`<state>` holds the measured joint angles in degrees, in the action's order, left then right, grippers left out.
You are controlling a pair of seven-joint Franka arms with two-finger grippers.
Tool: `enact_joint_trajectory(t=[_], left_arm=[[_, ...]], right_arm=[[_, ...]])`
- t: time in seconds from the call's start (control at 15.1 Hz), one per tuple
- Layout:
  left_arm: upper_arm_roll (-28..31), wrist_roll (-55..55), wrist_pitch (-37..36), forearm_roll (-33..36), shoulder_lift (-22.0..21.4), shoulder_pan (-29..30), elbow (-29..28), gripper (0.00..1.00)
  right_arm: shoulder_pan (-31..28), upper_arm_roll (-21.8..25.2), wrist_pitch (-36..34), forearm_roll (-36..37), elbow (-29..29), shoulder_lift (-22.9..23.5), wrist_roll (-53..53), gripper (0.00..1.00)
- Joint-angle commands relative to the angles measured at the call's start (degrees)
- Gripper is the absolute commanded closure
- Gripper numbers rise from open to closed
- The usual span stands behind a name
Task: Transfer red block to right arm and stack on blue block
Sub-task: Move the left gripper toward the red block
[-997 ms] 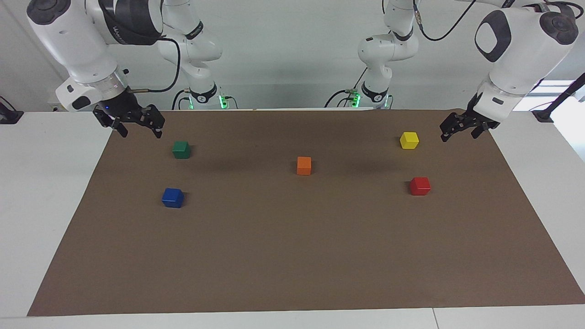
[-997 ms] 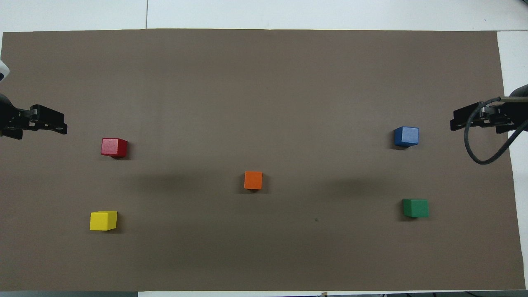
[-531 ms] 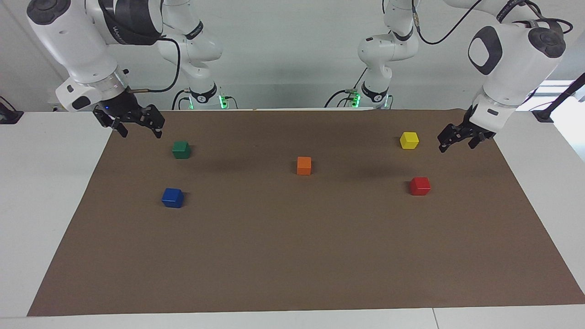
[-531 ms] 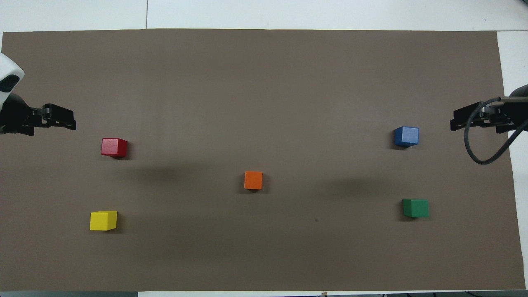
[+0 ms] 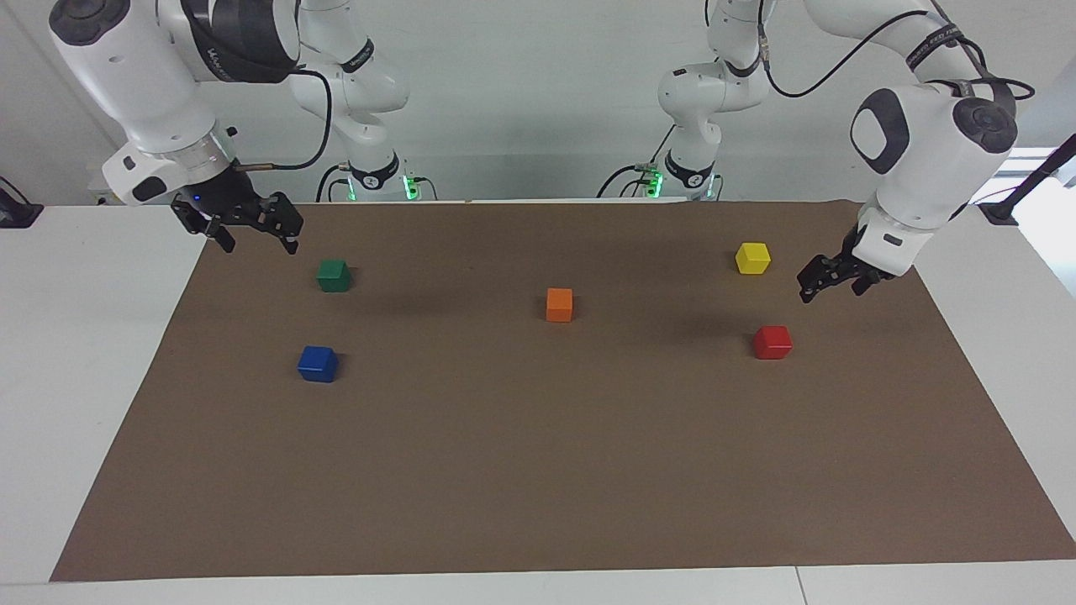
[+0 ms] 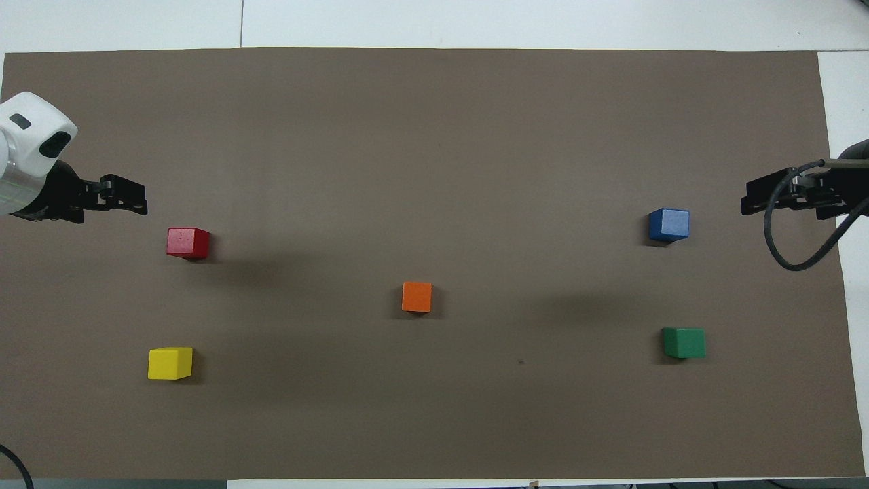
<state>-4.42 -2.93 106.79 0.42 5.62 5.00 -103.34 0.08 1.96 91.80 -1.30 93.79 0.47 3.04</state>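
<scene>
The red block (image 5: 772, 342) sits flat on the brown mat (image 5: 538, 470), not gripped by anything. The left gripper (image 5: 826, 277) hangs up in the air just off to the side of it, toward the left arm's end of the table, clearly apart from the cube. Its jaws are spread. The right gripper (image 5: 252, 225) hangs over the mat edge, jaws spread and empty, with the blue block (image 5: 318, 363) down on the mat, well clear of those jaws.
</scene>
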Motion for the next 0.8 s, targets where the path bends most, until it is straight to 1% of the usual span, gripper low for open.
enact_joint_trajectory(t=[0.0, 0.07, 0.2, 0.47, 0.66, 0.73], left_arm=[[0.1, -0.2, 6.3, -0.7, -0.8, 0.2, -6.9, 0.0], [0.1, -0.2, 8.1, -0.7, -0.6, 0.1, -8.4, 0.0], [0.1, -0.2, 10.6, -0.7, 1.3, -0.3, -9.5, 0.0], [0.1, 0.5, 15.5, -0.5, 1.8, -0.2, -12.8, 0.0], [0.1, 2.8, 16.5, -0.3, 2.5, 0.1, -13.5, 0.0], [0.1, 2.8, 16.9, -0.3, 3.6, 0.1, -13.4, 0.0]], right_arm=[[-1.0, -0.6, -0.3, -1.0, 1.3, -1.3, -0.8, 0.0], [-1.0, -0.6, -0.3, -1.0, 1.3, -1.3, -0.8, 0.0], [-1.0, -0.6, -0.3, -1.0, 1.3, -1.3, -0.8, 0.0], [-1.0, -0.6, -0.3, -1.0, 1.4, -1.3, -0.8, 0.0], [-1.1, -0.6, -0.7, -0.5, 1.4, -1.3, -1.3, 0.0], [-2.0, -0.6, -0.9, -0.5, 1.3, -1.3, -0.8, 0.0]])
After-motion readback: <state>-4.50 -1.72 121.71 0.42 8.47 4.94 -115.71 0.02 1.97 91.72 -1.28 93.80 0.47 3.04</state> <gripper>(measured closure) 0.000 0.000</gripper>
